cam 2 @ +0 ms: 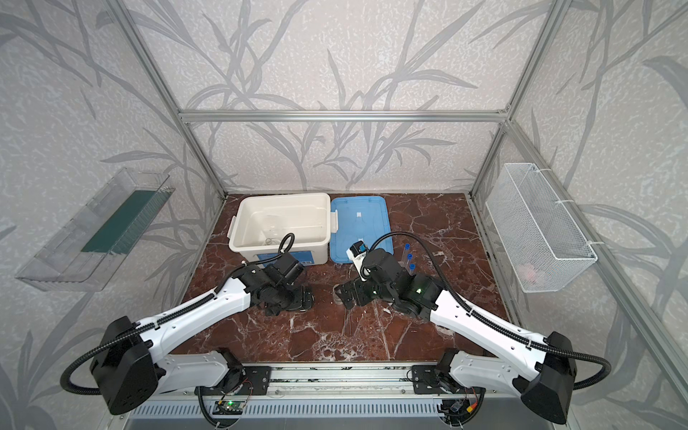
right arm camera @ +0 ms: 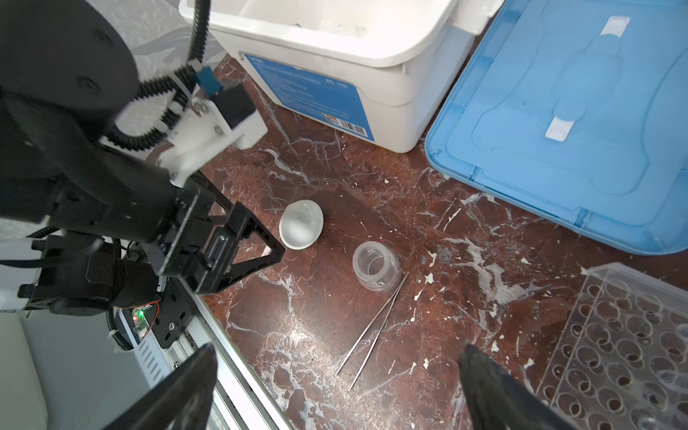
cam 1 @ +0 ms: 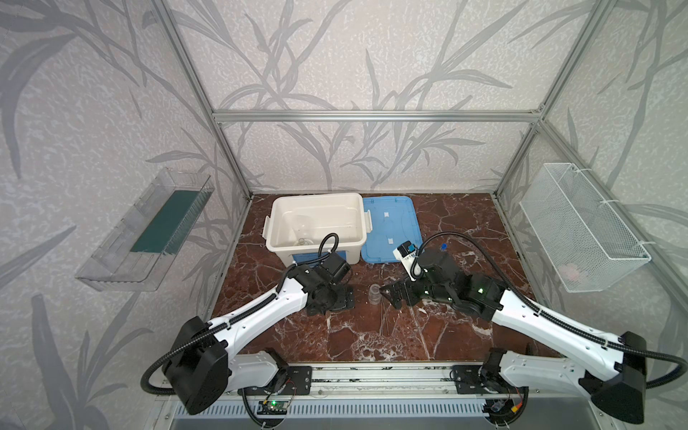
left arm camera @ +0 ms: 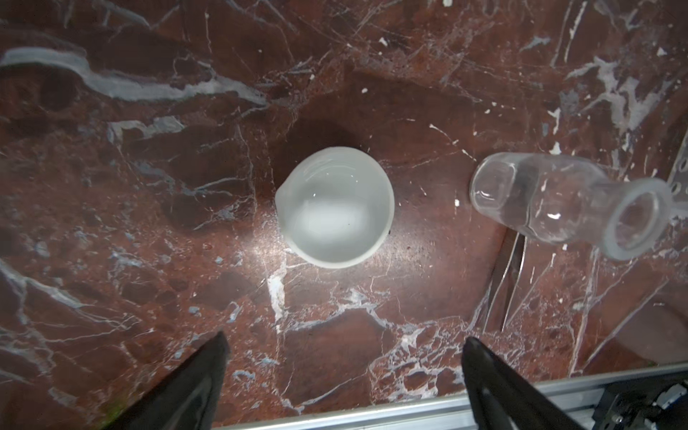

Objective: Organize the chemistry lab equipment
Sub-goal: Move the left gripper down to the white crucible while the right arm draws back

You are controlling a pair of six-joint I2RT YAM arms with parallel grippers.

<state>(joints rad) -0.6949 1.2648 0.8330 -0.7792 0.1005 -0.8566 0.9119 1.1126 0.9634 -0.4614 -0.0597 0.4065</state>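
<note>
Blue-capped tubes (cam 2: 409, 256): three; dish (left arm camera: 335, 208): one

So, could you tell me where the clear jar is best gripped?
Take the clear jar by its neck, from above: it stands upright, mouth up, and its flared lip should stop slipping. Mind the thin rods by its base.

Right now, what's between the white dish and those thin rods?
The jar stands upright there, apart from the dish, with the tips of the rods at its base. The right wrist view shows this best.
</note>
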